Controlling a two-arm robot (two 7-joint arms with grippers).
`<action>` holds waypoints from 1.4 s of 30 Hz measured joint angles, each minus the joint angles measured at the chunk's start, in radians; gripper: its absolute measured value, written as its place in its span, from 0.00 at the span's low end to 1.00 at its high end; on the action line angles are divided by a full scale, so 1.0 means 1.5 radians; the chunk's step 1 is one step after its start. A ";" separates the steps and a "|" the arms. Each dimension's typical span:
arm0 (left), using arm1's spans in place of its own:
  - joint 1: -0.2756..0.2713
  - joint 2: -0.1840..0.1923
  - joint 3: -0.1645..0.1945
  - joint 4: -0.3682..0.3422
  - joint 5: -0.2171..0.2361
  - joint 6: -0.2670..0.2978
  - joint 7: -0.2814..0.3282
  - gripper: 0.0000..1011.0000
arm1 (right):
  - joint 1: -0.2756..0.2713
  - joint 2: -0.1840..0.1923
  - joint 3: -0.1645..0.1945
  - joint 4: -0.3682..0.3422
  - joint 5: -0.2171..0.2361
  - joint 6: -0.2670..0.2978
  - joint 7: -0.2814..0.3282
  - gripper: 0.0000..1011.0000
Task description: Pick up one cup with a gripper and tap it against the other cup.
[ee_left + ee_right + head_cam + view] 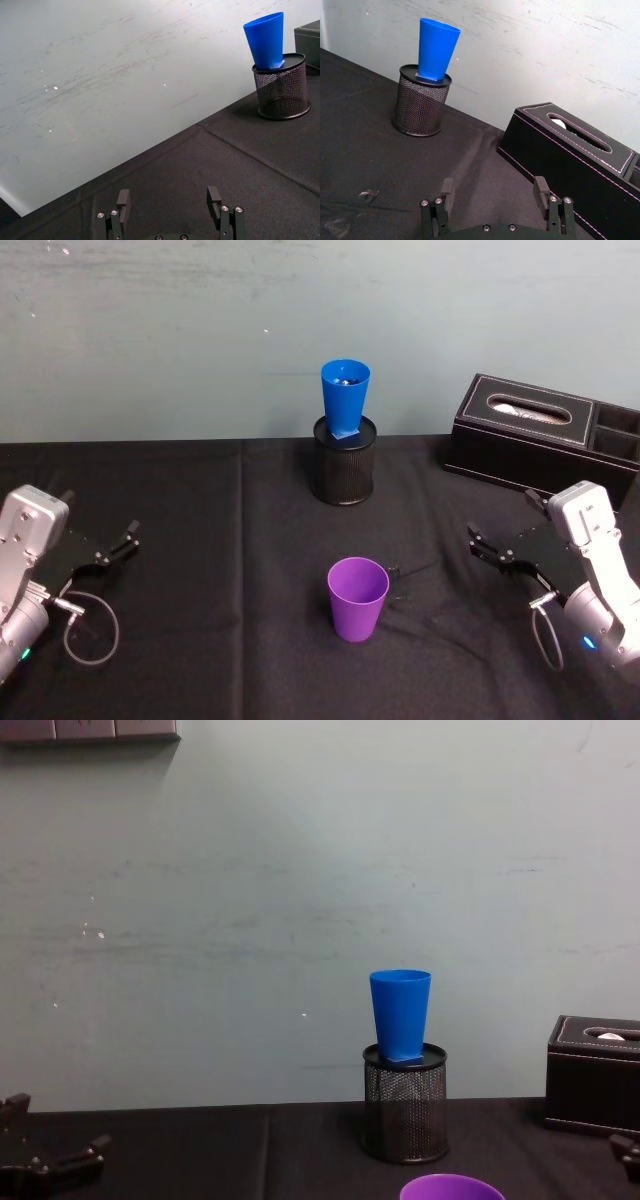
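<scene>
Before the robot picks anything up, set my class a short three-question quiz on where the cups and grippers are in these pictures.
1. True or false: the blue cup sits on the top of the mesh pen holder.
2. The purple cup is: A) upright on the table, nearer the robot than the holder; B) lying on its side; C) stacked inside the blue cup.
3. In one word: how do the fingers of the left gripper and the right gripper stand?
Key: 1 true; 2 A; 3 open.
</scene>
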 joint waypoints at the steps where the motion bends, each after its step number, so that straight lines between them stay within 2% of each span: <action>1: 0.000 0.000 0.000 0.000 0.000 0.000 0.000 0.99 | 0.000 0.000 0.000 0.000 0.000 0.000 0.000 0.99; 16: 0.000 0.000 0.000 0.000 0.000 0.000 0.000 0.99 | 0.000 0.000 0.000 0.000 0.000 0.000 0.000 0.99; 21: 0.000 0.000 0.000 0.000 0.000 0.000 0.000 0.99 | -0.007 -0.002 0.016 -0.016 0.011 -0.005 0.014 0.99; 28: 0.000 0.000 0.000 0.000 0.000 0.000 0.000 0.99 | -0.039 0.014 0.050 -0.064 0.036 -0.022 0.037 0.99; 31: 0.000 0.000 0.000 0.000 0.000 0.000 0.000 0.99 | -0.064 0.028 0.069 -0.088 0.059 -0.030 0.057 0.99; 32: 0.000 0.000 0.000 0.000 0.000 0.000 0.000 0.99 | -0.077 0.036 0.078 -0.097 0.077 -0.033 0.075 0.99; 34: 0.000 0.000 0.000 0.000 0.000 0.000 0.000 0.99 | -0.089 0.044 0.085 -0.103 0.092 -0.037 0.094 0.99; 35: 0.000 0.000 0.000 0.000 0.000 0.000 0.000 0.99 | -0.100 0.054 0.090 -0.108 0.109 -0.042 0.120 0.99; 37: 0.000 0.000 0.000 0.000 0.000 0.000 0.000 0.99 | -0.111 0.063 0.093 -0.110 0.124 -0.047 0.147 0.99; 38: 0.000 0.000 0.000 0.000 0.000 0.000 0.000 0.99 | -0.119 0.073 0.096 -0.112 0.138 -0.051 0.175 0.99; 42: 0.000 0.000 0.000 0.000 0.000 0.000 0.000 0.99 | -0.133 0.090 0.095 -0.113 0.162 -0.060 0.235 0.99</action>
